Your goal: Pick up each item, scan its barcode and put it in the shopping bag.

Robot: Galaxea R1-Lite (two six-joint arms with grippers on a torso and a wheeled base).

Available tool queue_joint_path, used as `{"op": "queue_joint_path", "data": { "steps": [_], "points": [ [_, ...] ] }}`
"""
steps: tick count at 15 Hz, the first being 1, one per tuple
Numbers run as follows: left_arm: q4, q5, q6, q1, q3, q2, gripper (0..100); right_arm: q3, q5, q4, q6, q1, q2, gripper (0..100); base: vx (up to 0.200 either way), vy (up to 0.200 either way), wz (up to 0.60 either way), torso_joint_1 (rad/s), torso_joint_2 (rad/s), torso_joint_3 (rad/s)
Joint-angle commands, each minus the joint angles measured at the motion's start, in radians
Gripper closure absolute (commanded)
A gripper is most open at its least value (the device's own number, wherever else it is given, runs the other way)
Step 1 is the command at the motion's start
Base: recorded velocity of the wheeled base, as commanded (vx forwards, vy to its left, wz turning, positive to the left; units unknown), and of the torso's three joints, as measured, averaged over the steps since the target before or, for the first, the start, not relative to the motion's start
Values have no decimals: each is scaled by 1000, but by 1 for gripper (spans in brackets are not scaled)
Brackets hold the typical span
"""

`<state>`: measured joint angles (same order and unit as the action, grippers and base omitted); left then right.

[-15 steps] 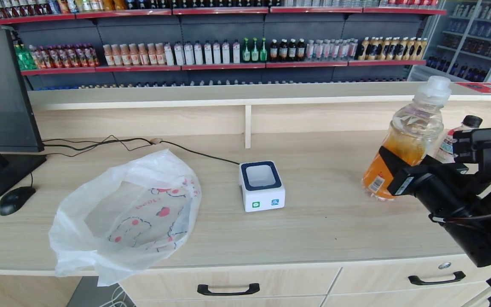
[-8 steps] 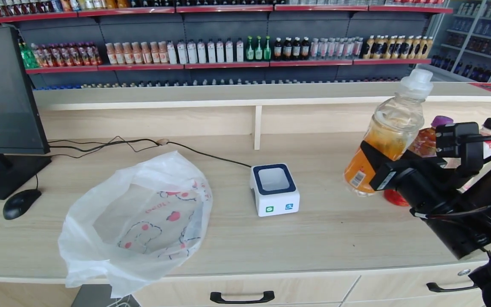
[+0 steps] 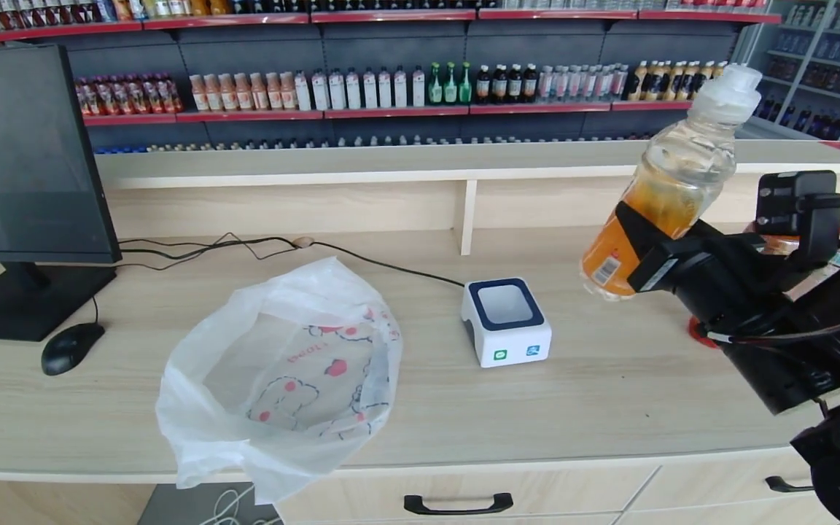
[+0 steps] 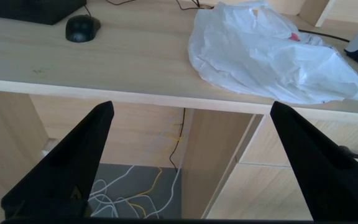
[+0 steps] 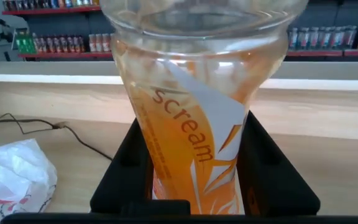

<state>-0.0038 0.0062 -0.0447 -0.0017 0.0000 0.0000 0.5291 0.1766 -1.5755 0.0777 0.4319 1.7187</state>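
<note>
Right end effector (image 3: pixel 637 246) clamped, left end effector (image 4: pixel 191 111) splayed

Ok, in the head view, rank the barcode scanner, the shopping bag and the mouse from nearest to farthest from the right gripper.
From the right gripper, which holds the bottle:
1. the barcode scanner, just to its left.
2. the shopping bag, farther left.
3. the mouse, far left by the monitor stand.

Wood counter (image 3: pixel 609 394) w/ drawers (image 3: pixel 362 496); drink shelves (image 3: pixel 391 113) behind, poss. coolers (image 3: pixel 814 73) right.
</note>
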Motion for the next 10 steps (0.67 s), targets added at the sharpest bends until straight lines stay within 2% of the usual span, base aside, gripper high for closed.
{"op": "queue_joint_path", "data": {
  "steps": [1,3,6,8,10],
  "points": [
    [-2,1,0,0,0,0,0,38,-65,5,14,7,35,100,0,0,0,0,0,0],
    [-2,1,-1,0,0,2,0,81,-135,5,57,8,75,100,0,0,0,0,0,0],
    [-2,1,-1,2,0,2,0,127,-155,5,139,30,114,100,0,0,0,0,0,0],
    [-2,1,-3,0,0,2,0,137,-276,5,294,34,127,100,0,0,0,0,0,0],
    [-2,1,-3,2,0,2,0,137,-344,5,389,50,151,100,0,0,0,0,0,0]
  ]
}}
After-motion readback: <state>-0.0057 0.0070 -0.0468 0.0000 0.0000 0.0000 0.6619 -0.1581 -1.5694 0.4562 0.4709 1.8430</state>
